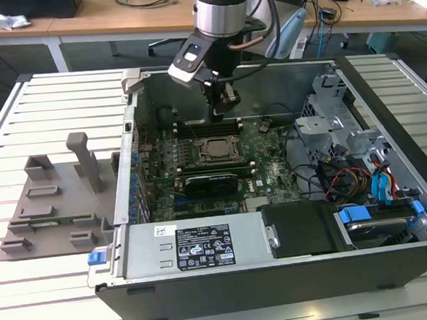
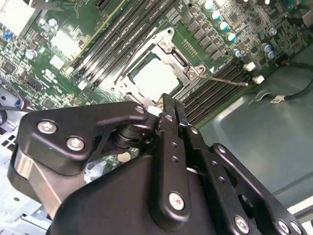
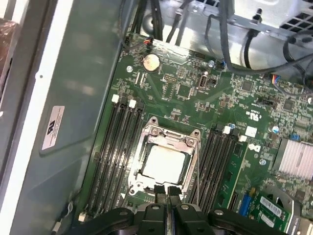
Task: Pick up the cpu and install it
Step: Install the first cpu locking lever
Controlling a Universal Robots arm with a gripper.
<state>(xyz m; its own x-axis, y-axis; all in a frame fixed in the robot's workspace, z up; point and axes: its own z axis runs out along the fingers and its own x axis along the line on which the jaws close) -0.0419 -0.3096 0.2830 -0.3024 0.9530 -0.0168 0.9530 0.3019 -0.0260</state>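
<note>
Below the gripper (image 3: 167, 192), whose fingers are nearly closed, the cpu (image 3: 165, 163) is sitting in its socket frame (image 3: 164, 137); descending could be scraping it.

The cpu (image 3: 165, 163) shows a pale silver-grey top inside a dull metal socket frame (image 3: 168, 133), on a dark green motherboard (image 3: 186, 90) lined with black memory slots (image 3: 113, 147). The hand (image 2: 168, 115) is matt black with silver screw heads. The computer case (image 1: 280, 272) is dark grey, with bright blue clips (image 1: 353, 215). The holder tray (image 1: 55, 207) is plain grey, lying on a white slatted desk (image 1: 32, 290).
</note>
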